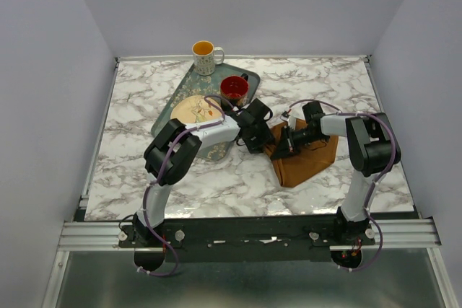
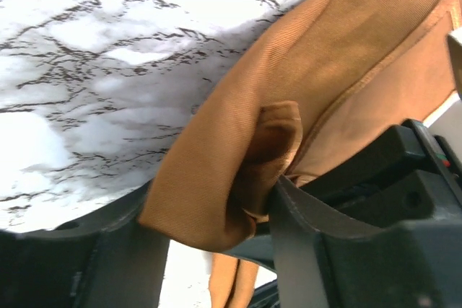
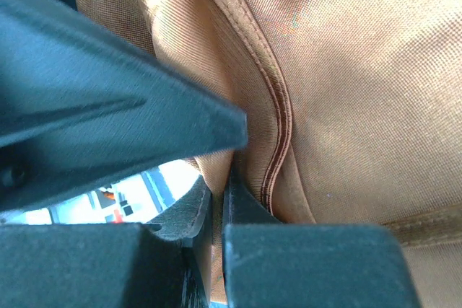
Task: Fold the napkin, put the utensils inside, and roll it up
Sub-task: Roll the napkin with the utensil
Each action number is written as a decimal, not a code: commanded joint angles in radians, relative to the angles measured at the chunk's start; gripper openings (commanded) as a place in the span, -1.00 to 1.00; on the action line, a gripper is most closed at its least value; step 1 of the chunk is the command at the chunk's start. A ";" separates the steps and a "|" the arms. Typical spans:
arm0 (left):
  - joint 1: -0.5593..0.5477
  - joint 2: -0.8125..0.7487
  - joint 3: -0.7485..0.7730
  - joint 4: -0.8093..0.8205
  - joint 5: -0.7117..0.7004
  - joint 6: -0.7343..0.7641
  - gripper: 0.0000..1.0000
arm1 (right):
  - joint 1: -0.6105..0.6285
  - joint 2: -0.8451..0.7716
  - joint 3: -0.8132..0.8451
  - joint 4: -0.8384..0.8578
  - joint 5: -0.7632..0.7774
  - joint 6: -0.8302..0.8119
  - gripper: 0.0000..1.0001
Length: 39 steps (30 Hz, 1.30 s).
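Napkin [image 3: 346,106] edge inside the right claw [image 3: 219,178].

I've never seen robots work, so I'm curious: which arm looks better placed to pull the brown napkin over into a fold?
Probably the right arm. The right claw is pinched shut on a hemmed edge of the napkin, while the left claw only straddles a bunched fold, jaws apart.

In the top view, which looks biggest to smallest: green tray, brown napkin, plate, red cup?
Biggest first: green tray, brown napkin, plate, red cup. Napkin and plate are partly covered and look close, so that pair is unsure.
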 commanded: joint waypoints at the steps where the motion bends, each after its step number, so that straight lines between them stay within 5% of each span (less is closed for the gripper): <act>1: -0.008 0.014 -0.006 -0.053 -0.084 0.008 0.14 | 0.001 -0.058 -0.019 0.013 0.052 0.012 -0.99; 15: -0.017 0.048 0.016 -0.061 -0.152 0.078 -0.47 | 0.059 -0.102 -0.013 0.010 0.162 0.023 -0.80; 17: -0.017 0.052 0.019 -0.061 -0.153 0.077 -0.81 | 0.065 -0.104 -0.013 0.008 0.172 0.021 -0.78; 22: -0.020 0.074 0.042 -0.078 -0.153 0.083 -1.00 | 0.071 -0.109 -0.016 0.010 0.175 0.023 -0.74; 29: -0.023 0.077 0.080 -0.142 -0.179 0.109 -1.00 | 0.081 -0.225 -0.044 0.008 0.271 0.002 -0.56; 34: -0.032 0.083 0.099 -0.168 -0.210 0.129 -1.00 | 0.081 -0.403 -0.056 -0.046 0.325 -0.049 -0.20; 35: -0.032 0.083 0.100 -0.174 -0.216 0.139 -1.00 | 0.081 -0.423 -0.061 -0.055 0.327 -0.061 0.00; 36: -0.034 0.083 0.099 -0.174 -0.228 0.143 -1.00 | 0.081 -0.444 -0.062 -0.069 0.328 -0.075 0.99; 39: -0.037 0.081 0.099 -0.176 -0.225 0.143 -1.00 | 0.081 -0.538 -0.077 -0.052 0.397 -0.110 1.00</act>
